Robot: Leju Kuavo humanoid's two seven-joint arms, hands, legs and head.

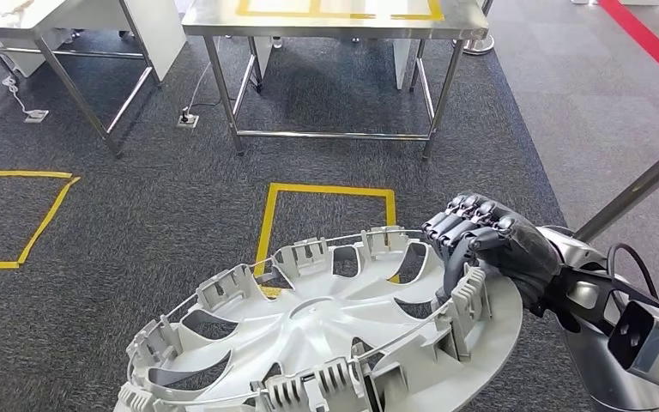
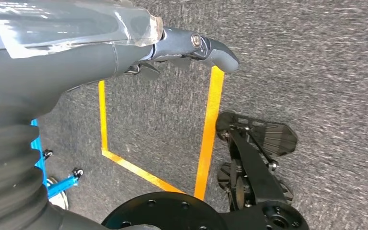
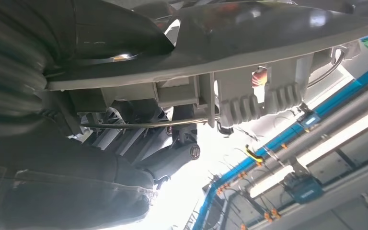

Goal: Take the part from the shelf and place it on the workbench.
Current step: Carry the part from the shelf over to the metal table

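Item 1, right hand (image 1: 489, 245): I had its dark fingers (image 1: 468, 215) curled over the rim of the part and closed on it, thumb side under the edge as far as the head view let me judge. In the right wrist view the hand (image 3: 139, 143) sat right against the part's ribbed clips, the wire ring running just past the fingers.

Item 2, part (image 1: 326, 322): a silver wheel cover, inner face up, carried low in front of me, its near edge running out of the picture. The rim at the fingers was its far right side; the hub lay inward from them.

Item 3, left hand (image 2: 191, 48): hanging over the carpet, holding nothing; the thumb stuck out straight, but I could not tell how far the other fingers were spread.

Item 4, workbench (image 1: 335, 21): steel-topped, with yellow tape, well beyond the fingers, a yellow floor square (image 1: 326, 227) lying between.

Step, by my reckoning: the carry, with the part off the shelf and not yet placed. Next move would call for walking forward to the bench, keeping the grip firm, then raising the arm above the tabletop.

Right arm pose: forearm reaching in from the lower right, wrist bent inward.
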